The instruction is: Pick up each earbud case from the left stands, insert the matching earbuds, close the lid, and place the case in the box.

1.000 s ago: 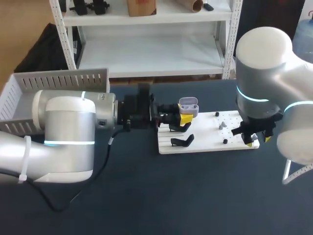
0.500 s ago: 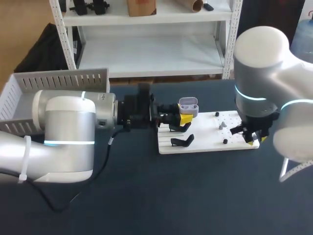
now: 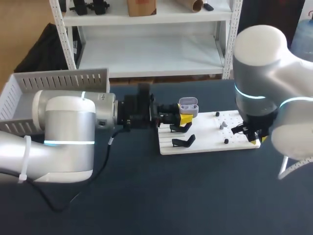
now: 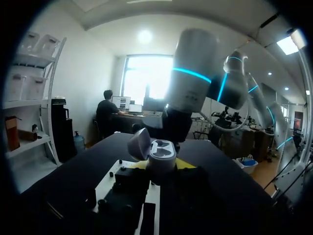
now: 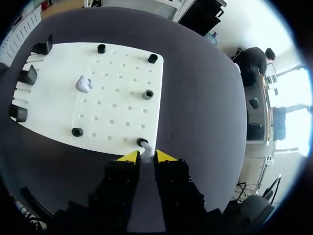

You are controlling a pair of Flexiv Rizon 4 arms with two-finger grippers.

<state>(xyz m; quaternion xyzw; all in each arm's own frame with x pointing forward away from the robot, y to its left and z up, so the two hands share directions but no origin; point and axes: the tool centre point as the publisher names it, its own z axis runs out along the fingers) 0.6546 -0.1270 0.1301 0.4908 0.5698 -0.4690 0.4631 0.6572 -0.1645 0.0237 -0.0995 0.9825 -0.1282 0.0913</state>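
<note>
a: while the left gripper (image 3: 185, 119) is clamping the open earbud case (image 3: 188, 105) at the board's (image 3: 205, 147) 10 o'clock, which step is running?
b: earbud pickup. the right gripper (image 5: 146, 156) is pinching a white earbud (image 5: 147, 153) at the 4 o'clock corner. i'm expecting a straight lift, then a carry to the case.
a: anything blocking?
b: a second earbud (image 3: 222, 125) and a black peg (image 3: 226, 141) are sitting toward its 9–10 o'clock. empty stands (image 3: 182, 142) are sitting at the case's 6.

Left arm (image 3: 68, 132) extends level from the worktop's left edge, left claw (image 3: 183, 119) clamping the earbud case (image 3: 188, 105); right claw (image 3: 254, 140) points down, pinching an earbud (image 5: 146, 154).
</note>
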